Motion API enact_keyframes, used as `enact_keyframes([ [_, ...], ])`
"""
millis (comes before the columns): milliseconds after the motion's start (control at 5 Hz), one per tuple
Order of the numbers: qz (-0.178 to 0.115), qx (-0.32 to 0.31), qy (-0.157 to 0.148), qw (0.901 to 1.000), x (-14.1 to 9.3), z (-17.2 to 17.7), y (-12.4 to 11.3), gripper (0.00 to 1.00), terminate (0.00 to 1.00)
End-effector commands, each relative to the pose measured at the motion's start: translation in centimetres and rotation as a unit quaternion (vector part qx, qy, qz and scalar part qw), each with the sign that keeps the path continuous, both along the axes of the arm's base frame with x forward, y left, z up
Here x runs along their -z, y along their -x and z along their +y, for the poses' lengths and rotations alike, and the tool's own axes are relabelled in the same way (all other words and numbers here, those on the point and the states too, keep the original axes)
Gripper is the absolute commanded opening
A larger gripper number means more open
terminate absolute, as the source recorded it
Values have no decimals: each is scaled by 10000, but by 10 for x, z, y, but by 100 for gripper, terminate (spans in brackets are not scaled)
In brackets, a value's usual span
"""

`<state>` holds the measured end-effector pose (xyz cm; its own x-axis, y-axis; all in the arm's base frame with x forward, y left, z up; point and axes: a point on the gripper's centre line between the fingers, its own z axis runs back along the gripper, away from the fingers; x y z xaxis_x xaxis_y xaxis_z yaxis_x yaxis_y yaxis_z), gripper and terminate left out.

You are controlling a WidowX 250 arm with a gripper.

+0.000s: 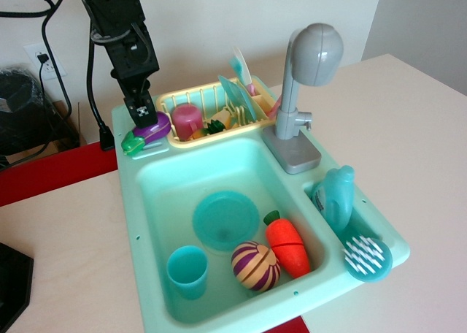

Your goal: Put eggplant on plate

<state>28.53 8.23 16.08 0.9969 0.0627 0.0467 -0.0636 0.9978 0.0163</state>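
Pale wood makes up the surface (66,231), with a white wall behind and black cables trailing down from an outlet. On it sits a mint toy sink (135,201). At the sink's back left corner the eggplant (144,134) lies on the rim, green cap pointing left, just beside the yellow rack (179,98). The black arm reaches straight down over it, and the fingers (140,108) press onto the purple body from above; from here I cannot tell whether they are clenched on it or loose. Down in the basin the plate (226,220) lies flat, well apart from the eggplant, with a cup (187,271), an onion (255,266) and a carrot (287,244) near it.
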Motion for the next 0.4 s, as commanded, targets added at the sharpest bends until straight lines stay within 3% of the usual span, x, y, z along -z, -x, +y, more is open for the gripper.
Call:
enact_keyframes([
  [0, -58, -118, -173, 9998, 1, 3, -1, 100, 0],
  [200, 44, -119, -211, 9997, 11, 2, 1, 100, 0],
])
